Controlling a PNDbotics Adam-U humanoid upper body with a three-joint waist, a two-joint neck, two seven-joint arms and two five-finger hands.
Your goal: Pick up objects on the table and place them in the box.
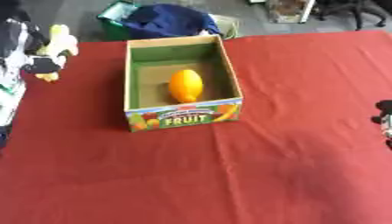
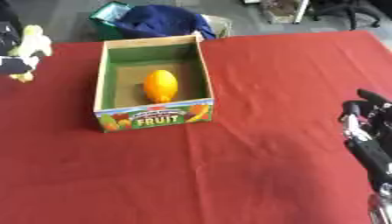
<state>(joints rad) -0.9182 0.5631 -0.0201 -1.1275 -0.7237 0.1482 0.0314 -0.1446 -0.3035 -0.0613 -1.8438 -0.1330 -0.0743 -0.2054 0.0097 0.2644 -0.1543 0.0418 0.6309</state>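
Orange fruit [image 1: 186,85] lies in box [image 1: 181,114], well apart from right hand [image 2: 366,127]; finger state unclear.

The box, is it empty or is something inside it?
Not empty. The open-topped box holds one orange-yellow fruit lying on its floor, near the middle. Nothing else shows inside.

A cardboard box [image 2: 153,118] with "FRUIT" printed on its front sits in the upper left-centre of the frame on a red tablecloth [image 2: 253,153]. An orange-yellow fruit [image 2: 161,86] lies on its floor. The right hand [image 2: 366,131] shows at the right edge, fingers roughly level, holding nothing.
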